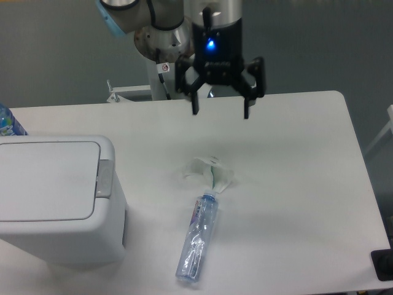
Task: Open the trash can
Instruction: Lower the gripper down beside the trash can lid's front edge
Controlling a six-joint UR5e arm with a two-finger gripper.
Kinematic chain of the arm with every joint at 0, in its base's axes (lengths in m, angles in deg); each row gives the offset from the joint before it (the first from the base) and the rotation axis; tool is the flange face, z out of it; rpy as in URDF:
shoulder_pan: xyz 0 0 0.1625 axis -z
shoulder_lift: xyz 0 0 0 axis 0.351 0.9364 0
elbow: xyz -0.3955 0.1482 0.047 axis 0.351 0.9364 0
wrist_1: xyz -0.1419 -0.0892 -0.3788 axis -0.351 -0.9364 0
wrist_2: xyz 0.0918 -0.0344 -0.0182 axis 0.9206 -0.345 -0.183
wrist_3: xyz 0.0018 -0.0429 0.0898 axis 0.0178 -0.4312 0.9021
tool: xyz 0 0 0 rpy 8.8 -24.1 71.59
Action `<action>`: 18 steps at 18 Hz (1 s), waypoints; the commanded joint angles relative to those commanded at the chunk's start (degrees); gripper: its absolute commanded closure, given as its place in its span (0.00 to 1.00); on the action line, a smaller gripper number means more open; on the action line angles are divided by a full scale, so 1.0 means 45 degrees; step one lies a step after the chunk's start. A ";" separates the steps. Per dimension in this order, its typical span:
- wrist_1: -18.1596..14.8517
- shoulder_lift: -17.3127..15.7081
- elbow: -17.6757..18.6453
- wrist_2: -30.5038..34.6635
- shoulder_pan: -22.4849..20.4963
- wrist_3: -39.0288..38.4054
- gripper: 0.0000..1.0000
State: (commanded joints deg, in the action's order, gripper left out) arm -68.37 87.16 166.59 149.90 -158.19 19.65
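The trash can is a large boxy white bin at the left of the table. Its flat lid is down, and a grey push-latch strip runs along the lid's right edge. My gripper hangs over the far middle of the table, well to the right of and behind the bin. Its two dark fingers are spread wide apart with nothing between them.
A clear plastic bottle lies on its side in front of the gripper, cap pointing away. A crumpled white wrapper lies just beyond its cap. A blue-labelled bottle shows at the far left edge. The white table ends at right and front.
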 joint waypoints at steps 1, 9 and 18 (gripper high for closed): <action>0.0215 0.0156 0.0000 0.0000 0.0254 -0.0430 0.00; 0.0920 0.0743 -0.0039 -0.0525 0.1272 -0.2209 0.00; 0.1467 0.1369 -0.0020 -0.0586 0.2033 -0.2778 0.00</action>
State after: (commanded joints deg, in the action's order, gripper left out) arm -61.76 93.32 166.50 147.26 -149.04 7.15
